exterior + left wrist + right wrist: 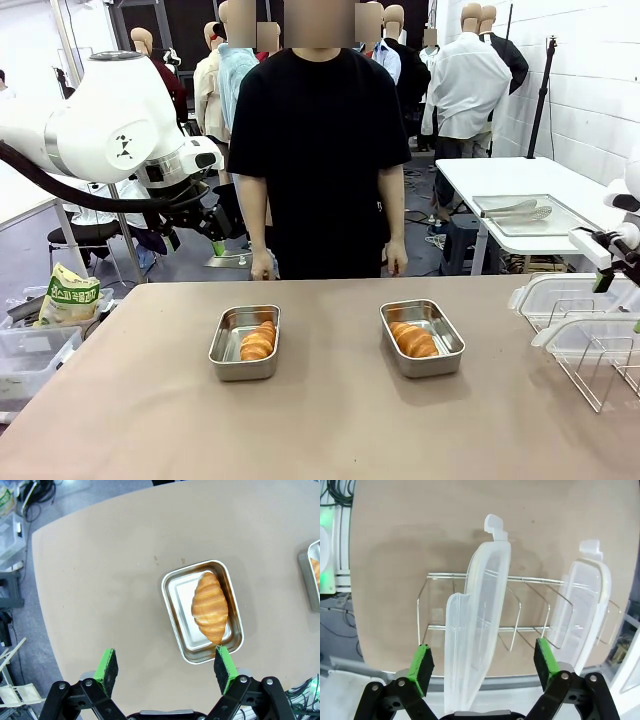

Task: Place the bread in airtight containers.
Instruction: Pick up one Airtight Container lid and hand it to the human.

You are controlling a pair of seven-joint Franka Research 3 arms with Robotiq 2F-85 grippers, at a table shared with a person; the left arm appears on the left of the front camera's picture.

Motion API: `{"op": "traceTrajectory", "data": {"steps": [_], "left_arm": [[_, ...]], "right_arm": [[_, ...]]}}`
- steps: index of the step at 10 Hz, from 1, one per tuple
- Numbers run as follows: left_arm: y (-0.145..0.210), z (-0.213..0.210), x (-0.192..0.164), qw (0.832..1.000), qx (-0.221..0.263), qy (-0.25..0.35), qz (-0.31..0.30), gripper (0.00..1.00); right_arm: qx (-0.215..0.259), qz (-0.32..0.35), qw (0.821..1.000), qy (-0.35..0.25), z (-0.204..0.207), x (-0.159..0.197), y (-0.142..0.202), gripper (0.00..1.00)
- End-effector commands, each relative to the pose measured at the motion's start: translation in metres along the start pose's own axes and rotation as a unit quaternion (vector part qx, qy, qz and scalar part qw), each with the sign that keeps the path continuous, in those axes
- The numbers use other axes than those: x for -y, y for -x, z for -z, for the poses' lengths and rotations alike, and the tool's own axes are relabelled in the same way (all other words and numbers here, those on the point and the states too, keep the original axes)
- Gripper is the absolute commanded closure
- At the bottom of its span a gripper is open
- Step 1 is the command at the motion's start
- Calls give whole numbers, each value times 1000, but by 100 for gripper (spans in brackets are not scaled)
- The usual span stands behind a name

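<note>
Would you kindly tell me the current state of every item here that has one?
Left tin, uncovered, holding the left roll.
Right tin, uncovered, holding the right roll.
Near lid and far lid, off the tins, standing on edge in the wire rack.
Left gripper, open, empty.
Right gripper, open, empty.
</note>
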State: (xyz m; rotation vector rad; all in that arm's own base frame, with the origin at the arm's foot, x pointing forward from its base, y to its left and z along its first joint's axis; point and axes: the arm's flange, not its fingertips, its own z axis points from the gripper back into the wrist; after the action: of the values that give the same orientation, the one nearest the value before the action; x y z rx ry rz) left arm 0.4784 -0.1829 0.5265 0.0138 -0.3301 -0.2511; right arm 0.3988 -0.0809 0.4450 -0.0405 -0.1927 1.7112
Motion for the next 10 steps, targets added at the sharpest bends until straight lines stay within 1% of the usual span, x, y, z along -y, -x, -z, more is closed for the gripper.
{"op": "traceTrajectory", "data": {"steps": [1,10], "left_arm": [[0,-2,-2,1000,0,-1,-1,0],[0,-2,-2,1000,0,-1,-1,0]], "right_arm": [[20,-2,1000,-7,7,6,8,0],[20,23,999,-15,23,5,15,0]]}}
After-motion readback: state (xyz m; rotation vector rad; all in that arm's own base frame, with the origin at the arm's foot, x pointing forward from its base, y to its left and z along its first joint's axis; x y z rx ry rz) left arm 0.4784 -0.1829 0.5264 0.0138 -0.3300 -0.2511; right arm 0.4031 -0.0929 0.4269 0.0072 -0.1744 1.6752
